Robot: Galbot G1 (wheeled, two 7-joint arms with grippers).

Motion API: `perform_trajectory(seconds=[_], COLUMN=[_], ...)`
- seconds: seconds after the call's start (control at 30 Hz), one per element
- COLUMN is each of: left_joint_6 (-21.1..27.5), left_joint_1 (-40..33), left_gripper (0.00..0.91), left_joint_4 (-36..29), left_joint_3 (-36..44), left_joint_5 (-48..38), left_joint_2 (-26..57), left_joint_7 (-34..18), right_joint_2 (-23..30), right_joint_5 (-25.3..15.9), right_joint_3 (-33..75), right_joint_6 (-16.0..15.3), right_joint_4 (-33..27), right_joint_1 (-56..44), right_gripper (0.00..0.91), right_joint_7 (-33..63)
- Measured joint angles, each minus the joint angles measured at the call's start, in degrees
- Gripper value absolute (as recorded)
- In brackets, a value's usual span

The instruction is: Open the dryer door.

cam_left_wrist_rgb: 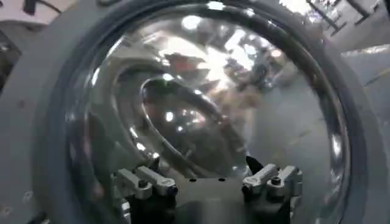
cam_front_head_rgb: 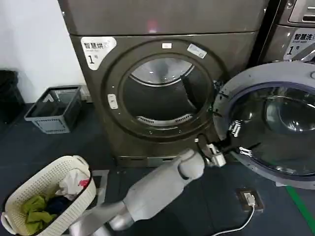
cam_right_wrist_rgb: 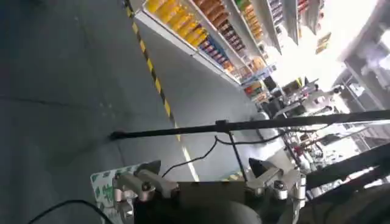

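Now, what we see:
Dryer door (cam_front_head_rgb: 275,132): it hangs wide open at the right side of the dryer (cam_front_head_rgb: 162,83). Its grey inner face and dark round glass look toward us.
Dryer opening (cam_front_head_rgb: 160,93): we can look right into the shiny drum. Its edge is bare all the way round.
Left gripper (cam_front_head_rgb: 237,140): our left arm (cam_front_head_rgb: 162,189) reaches across to the lower left edge of the open door. The two fingers (cam_left_wrist_rgb: 149,181) stand apart with nothing between them, just in front of the glass. We cannot tell if they touch the door.
Right gripper (cam_right_wrist_rgb: 210,182): it is away from the door and points at the dark floor and a black cable. Its fingers are apart too, and they hold nothing.
White basket (cam_front_head_rgb: 29,194): it sits on the floor near the dryer's lower left corner, with clothes in it.
Grey crate (cam_front_head_rgb: 54,110): it sits on the floor by the dryer's left side, next to the wall.
Neighbour machine (cam_front_head_rgb: 295,34): it stands behind the open door.
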Motion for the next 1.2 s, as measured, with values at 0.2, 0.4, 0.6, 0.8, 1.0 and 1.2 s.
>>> perform_trajectory(seconds=[0.2,0.4,0.6,0.8,1.0,1.2], left_joint_6=[0.98,0.68,0.48,0.55,0.52,1.41], left_joint_1=[-0.28,0.61,0.30,0.15,0.13,0.69], left_gripper=[0.907,0.907,0.907,0.907,0.907,0.907], left_joint_4=[2.75,2.21,1.72,1.23,0.51,-0.89], left_joint_3=[-0.99,-1.46,-1.25,-1.09,-0.99,-0.62], left_joint_5=[0.01,-0.58,-1.01,-1.11,-1.06,-1.88], left_joint_2=[0.17,0.13,0.17,0.18,0.09,0.09], left_joint_7=[-0.11,-0.02,0.16,0.22,0.66,1.48], right_joint_2=[0.96,1.46,1.11,0.83,0.40,-0.32], right_joint_5=[0.09,0.28,0.63,0.76,0.86,1.20], right_joint_3=[0.02,-0.16,-0.22,-0.32,-0.35,-0.35], right_joint_6=[0.04,-0.08,0.06,0.06,0.03,-0.09], right_joint_4=[1.44,2.32,2.31,2.41,2.54,2.58], right_joint_1=[0.15,0.37,0.35,0.34,0.32,0.15], right_gripper=[0.907,0.907,0.907,0.907,0.907,0.907], right_joint_7=[0.00,-0.22,-0.35,-0.48,-0.68,-1.35])
